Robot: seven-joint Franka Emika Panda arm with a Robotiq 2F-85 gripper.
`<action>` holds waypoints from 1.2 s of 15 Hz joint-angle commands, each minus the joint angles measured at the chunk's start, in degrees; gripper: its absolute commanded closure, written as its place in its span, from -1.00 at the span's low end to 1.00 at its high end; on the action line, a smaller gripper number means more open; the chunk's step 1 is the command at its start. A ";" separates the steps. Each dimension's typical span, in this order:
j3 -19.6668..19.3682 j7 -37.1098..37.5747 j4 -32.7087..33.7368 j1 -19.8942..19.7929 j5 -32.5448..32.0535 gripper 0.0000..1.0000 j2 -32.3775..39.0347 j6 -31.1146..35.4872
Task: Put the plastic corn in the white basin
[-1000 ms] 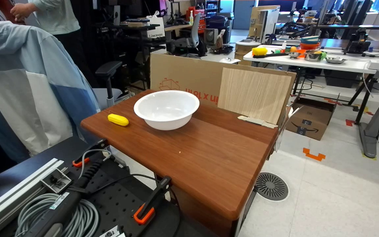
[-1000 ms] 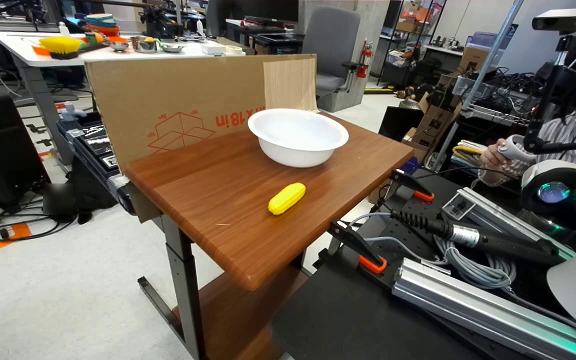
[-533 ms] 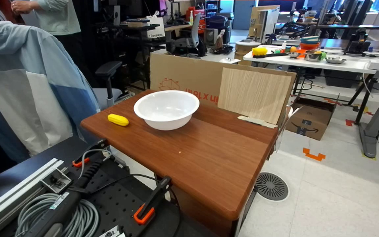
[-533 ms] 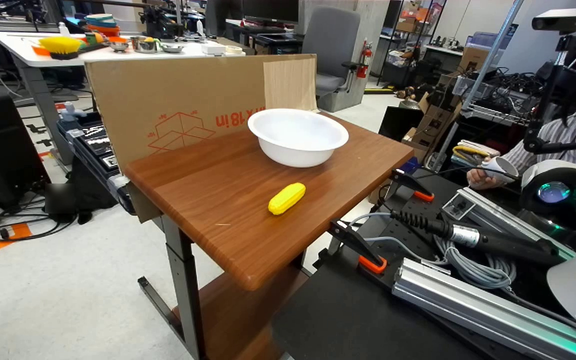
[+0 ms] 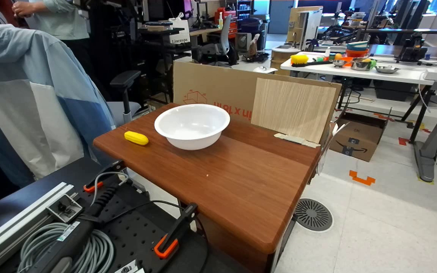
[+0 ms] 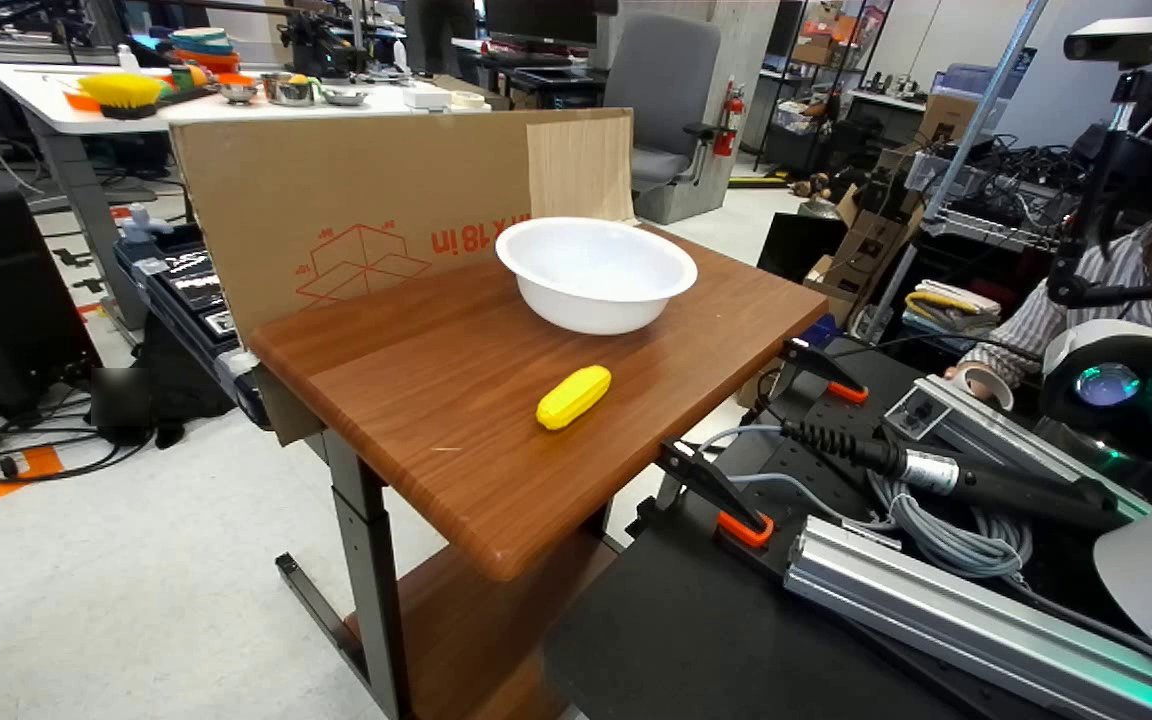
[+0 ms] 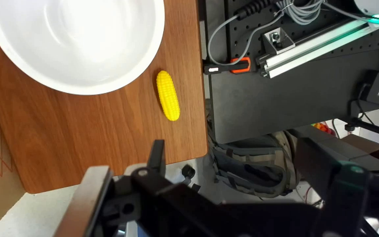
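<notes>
In an exterior view, the plastic corn (image 5: 136, 138) lies on its side at the left end of the counter (image 5: 233, 189), left of and near the upright white basin (image 5: 192, 145), not touching it. In the wrist view, the pincer (image 7: 231, 153) is spread wide, gripping nothing.

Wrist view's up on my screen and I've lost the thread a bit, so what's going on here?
Nothing has been picked up yet. The plastic corn cob lies on the wooden table, beside the white basin but not touching it. The claw is open in the wrist view and holds nothing. So the job, getting the plastic corn cob into the white basin, is not yet done.
</notes>
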 commanded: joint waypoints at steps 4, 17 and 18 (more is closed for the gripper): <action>2.31 2.36 0.68 -2.50 1.29 -1.00 8.69 4.45; 6.95 7.17 -4.35 -3.14 -0.47 -1.00 15.59 11.12; 6.93 7.16 -4.25 -3.25 -0.46 -1.00 15.57 11.12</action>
